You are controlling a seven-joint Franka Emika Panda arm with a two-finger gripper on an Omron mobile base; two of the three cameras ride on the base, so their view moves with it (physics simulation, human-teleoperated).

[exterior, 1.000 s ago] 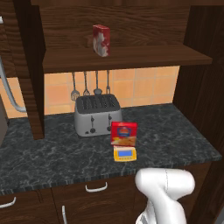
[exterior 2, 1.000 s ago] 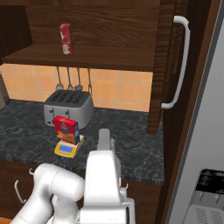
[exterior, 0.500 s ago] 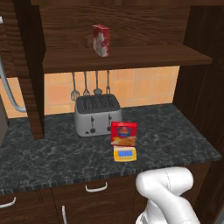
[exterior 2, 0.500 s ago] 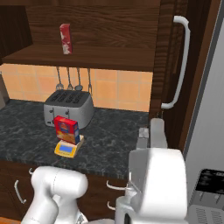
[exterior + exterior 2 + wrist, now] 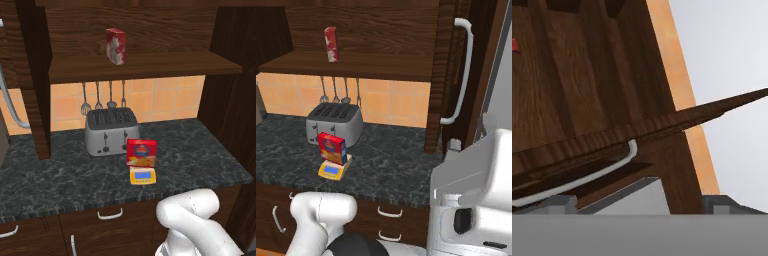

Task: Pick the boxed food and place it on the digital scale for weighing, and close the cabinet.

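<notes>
Standing upright on scale (image 5: 142, 176) — red box (image 5: 141, 152), near counter (image 5: 210, 155) front edge, just ahead of toaster (image 5: 111, 131). You see same stack in right base view: box (image 5: 332, 148) on yellow scale (image 5: 334, 170). Narrow red-and-white box (image 5: 115, 46) sits on open shelf above, toward its front edge. Cabinet door (image 5: 453, 75) stands open at counter's right end, silver bar handle (image 5: 461, 75) facing you. Gripper (image 5: 637, 200) fingers spread wide, nothing between them — hand view looks up along door, handle (image 5: 587, 177) close.
</notes>
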